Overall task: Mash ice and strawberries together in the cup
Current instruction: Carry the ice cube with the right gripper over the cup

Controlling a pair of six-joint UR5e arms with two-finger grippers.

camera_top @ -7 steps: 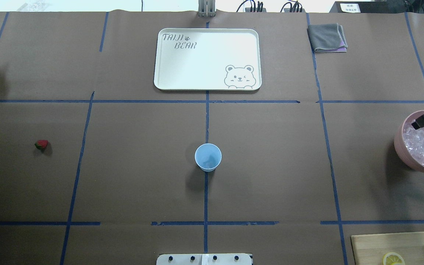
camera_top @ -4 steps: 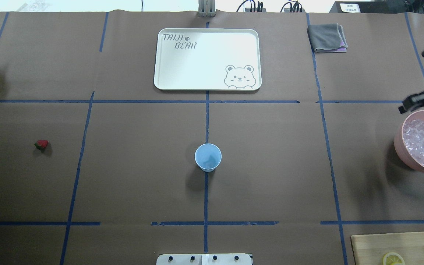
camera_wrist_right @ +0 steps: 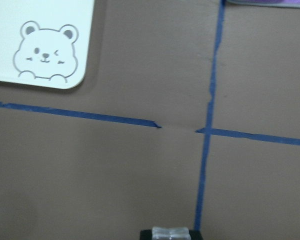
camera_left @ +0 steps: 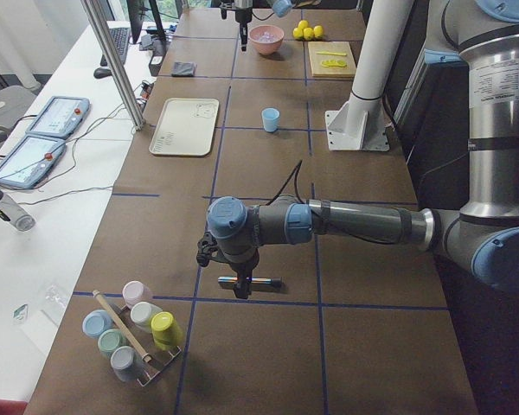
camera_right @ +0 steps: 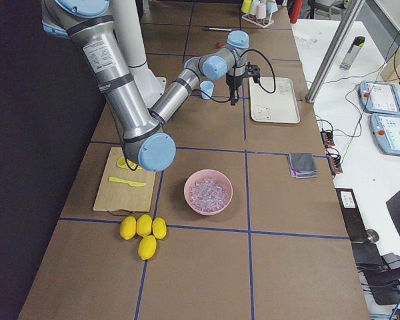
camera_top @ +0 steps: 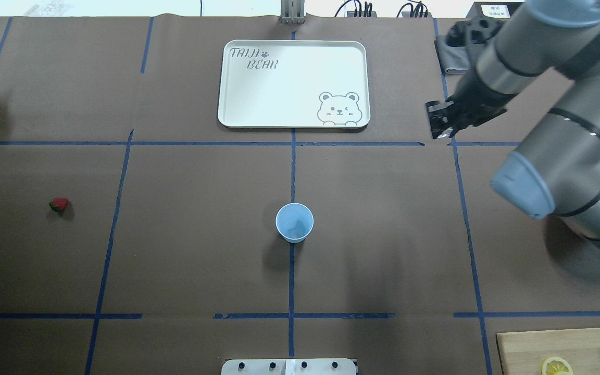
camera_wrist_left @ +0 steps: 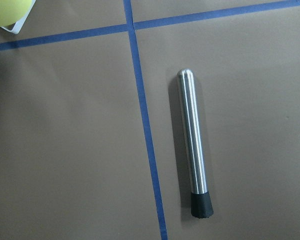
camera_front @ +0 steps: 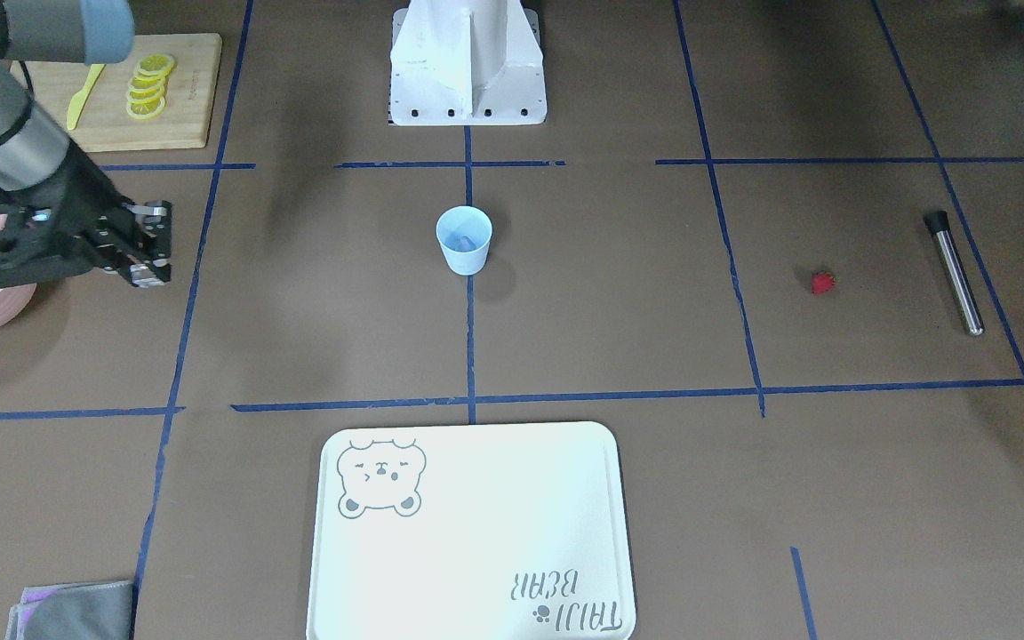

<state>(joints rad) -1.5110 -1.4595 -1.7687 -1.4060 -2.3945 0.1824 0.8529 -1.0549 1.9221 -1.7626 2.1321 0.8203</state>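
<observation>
The pale blue cup stands upright at the table's middle, also in the front view; it looks empty. The red strawberry lies on the table far left. My right gripper hovers right of the tray's near corner, shut on a clear ice cube. More ice fills the pink bowl. My left gripper hangs over a steel muddler; I cannot tell whether it is open or shut.
A white bear tray lies at the far middle. A grey cloth lies right of it. A cutting board with lemon slices and a yellow knife is near right. Whole lemons lie beside it.
My right arm has swung from over the pink bowl leftward and farther out, and now hides the bowl in the overhead view. Cup and strawberry have not moved.
</observation>
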